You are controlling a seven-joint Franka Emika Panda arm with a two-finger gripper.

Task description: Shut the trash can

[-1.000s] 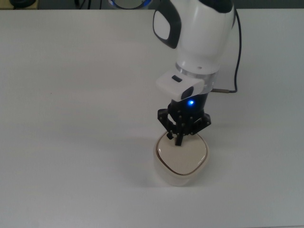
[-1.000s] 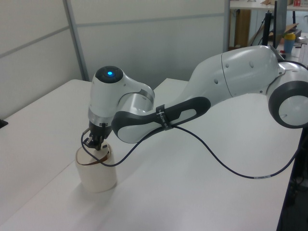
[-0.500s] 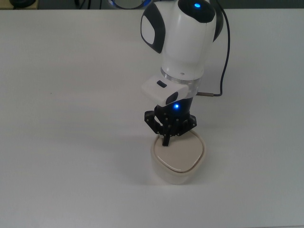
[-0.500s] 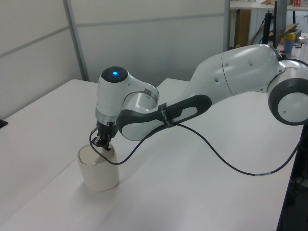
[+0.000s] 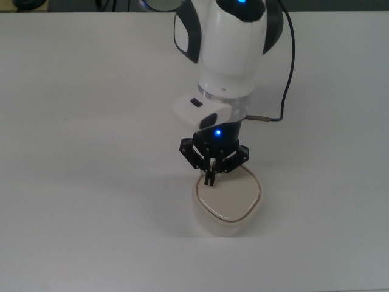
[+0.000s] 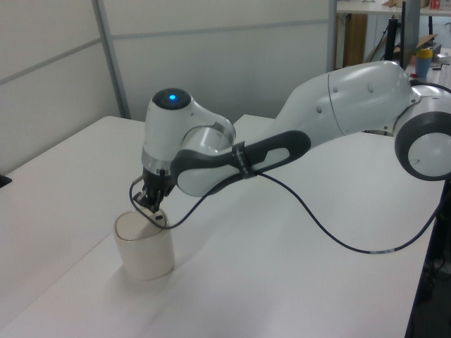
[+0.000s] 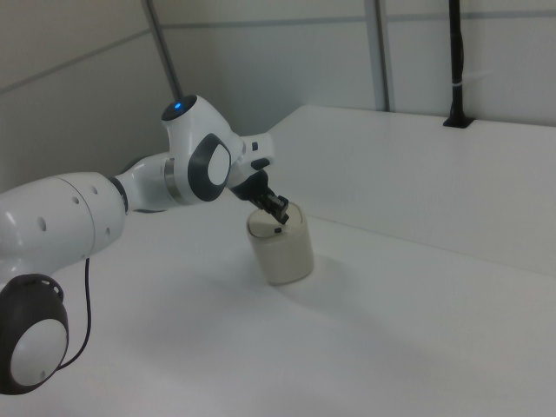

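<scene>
Only black cable [image 5: 288, 73] near trash can [image 5: 227, 204] on table [image 5: 91, 152].

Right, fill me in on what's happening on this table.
A white Franka arm is working at a small cream-beige plastic trash can that stands on the white table. Its black two-finger gripper sits at the far edge of the can's flat matching lid, fingertips pinched together and pointing down at it. The lid lies flat across the top, so the can looks closed or nearly so.
</scene>
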